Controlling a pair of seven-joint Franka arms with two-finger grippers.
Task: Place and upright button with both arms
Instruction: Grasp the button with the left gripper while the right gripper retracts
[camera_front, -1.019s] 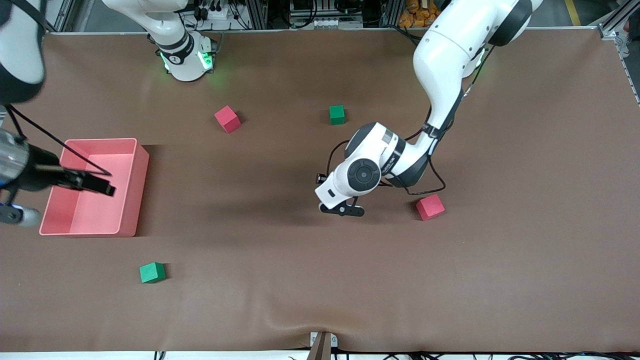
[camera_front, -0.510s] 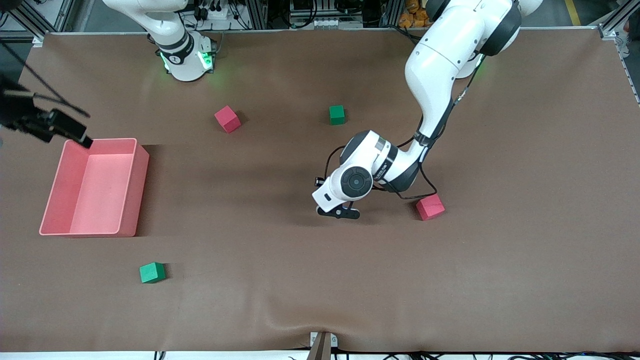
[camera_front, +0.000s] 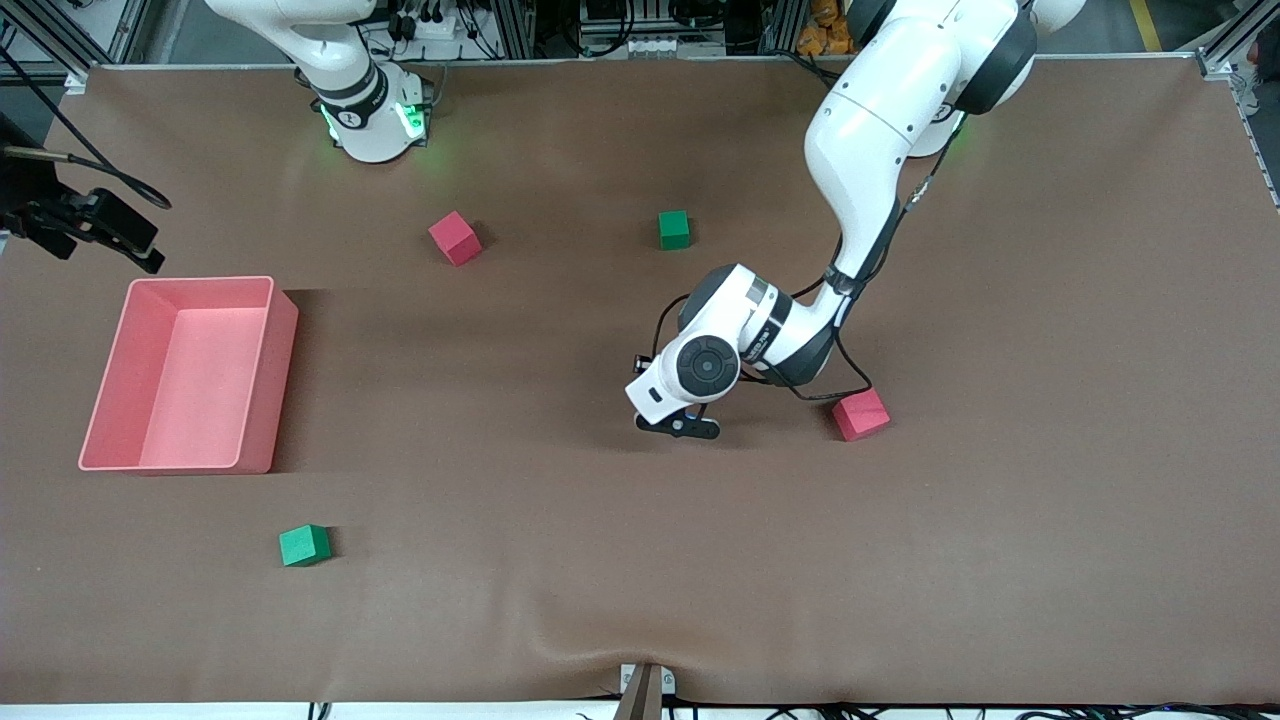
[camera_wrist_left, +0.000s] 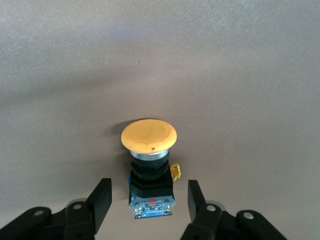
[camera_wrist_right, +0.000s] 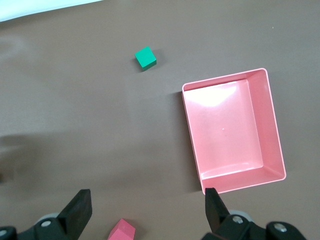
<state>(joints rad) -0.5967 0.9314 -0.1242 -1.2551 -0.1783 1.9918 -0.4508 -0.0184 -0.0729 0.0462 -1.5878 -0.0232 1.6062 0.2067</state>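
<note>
The button (camera_wrist_left: 149, 165) has a round orange cap and a black blocky body with a blue end. It lies on the brown table in the left wrist view, its cap end pointing away from my left gripper (camera_wrist_left: 149, 197). The left gripper is open, low over the table, with one finger on each side of the button's body and a gap on both sides. In the front view the left gripper (camera_front: 680, 425) sits mid-table and the wrist hides the button. My right gripper (camera_wrist_right: 147, 207) is open and empty, raised over the table's edge (camera_front: 135, 245) at the right arm's end.
A pink bin (camera_front: 285, 330) stands at the right arm's end and shows in the right wrist view (camera_wrist_right: 272, 130). A pink cube (camera_front: 860, 413) lies beside the left wrist. Another pink cube (camera_front: 455, 237) and a green cube (camera_front: 674, 229) lie nearer the bases. A second green cube (camera_front: 304, 545) lies nearer the camera.
My right gripper has left the space over the pink bin and risen toward the table's edge nearer the bases. My left gripper has come down low over the table and partly closed.
</note>
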